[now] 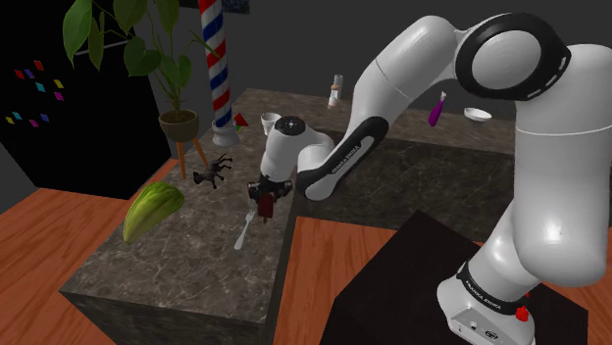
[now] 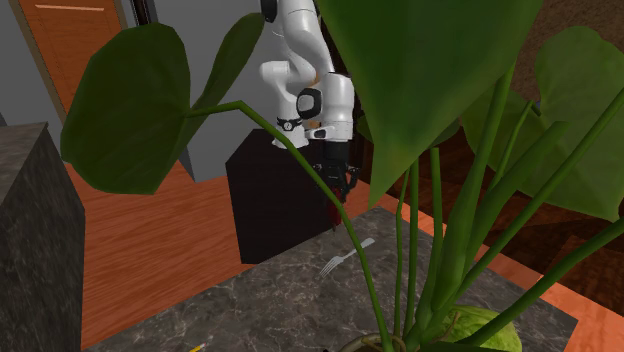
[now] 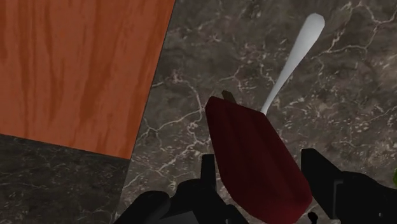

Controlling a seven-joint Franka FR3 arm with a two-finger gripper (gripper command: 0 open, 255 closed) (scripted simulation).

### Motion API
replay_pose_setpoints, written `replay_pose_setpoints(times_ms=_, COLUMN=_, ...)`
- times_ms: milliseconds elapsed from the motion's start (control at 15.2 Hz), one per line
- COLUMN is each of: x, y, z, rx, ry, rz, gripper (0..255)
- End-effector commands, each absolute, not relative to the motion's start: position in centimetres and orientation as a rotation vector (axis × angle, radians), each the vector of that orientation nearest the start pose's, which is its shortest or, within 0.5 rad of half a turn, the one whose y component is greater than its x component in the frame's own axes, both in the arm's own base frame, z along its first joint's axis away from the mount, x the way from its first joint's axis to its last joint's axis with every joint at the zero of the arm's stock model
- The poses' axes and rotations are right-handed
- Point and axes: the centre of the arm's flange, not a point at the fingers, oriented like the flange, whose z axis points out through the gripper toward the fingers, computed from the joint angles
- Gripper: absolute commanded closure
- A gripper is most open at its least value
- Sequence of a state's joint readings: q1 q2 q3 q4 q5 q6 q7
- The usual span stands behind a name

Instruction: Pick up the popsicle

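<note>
Gripping the popsicle [image 3: 254,143] just above the fork [image 3: 296,54].
The gripper [image 3: 259,162] is clamping the dark red popsicle between its fingers [image 3: 321,168], long axis running straight out from them, stick end leading; it is probably hanging clear of the fork.

A pale fork [image 1: 242,233] lies on the dark marble counter [image 1: 186,279], a green fruit [image 1: 152,209] well apart.

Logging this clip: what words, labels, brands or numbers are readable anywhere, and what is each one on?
On the dark band round the arm's foot: white lettering, too small to read.
On the small mark below it: too small to read.
On the striped pole, popsicle and fork: none.
</note>
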State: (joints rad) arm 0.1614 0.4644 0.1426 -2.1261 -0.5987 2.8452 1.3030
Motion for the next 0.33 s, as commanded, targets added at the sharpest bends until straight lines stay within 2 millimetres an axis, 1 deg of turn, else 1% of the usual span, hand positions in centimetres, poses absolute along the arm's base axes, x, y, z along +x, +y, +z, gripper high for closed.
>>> replay_pose_setpoints(times_ms=0, x=55.6, y=20.4, z=22.3, rx=-2.959, ry=0.71, rz=-0.486, gripper=255)
replay_pose_setpoints(times_ms=132, x=55.6, y=20.4, z=23.4, rx=-2.959, ry=0.71, rz=-0.486, gripper=255)
replay_pose_setpoints(times_ms=264, x=55.6, y=20.4, z=23.5, rx=-2.959, ry=0.71, rz=-0.486, gripper=255)
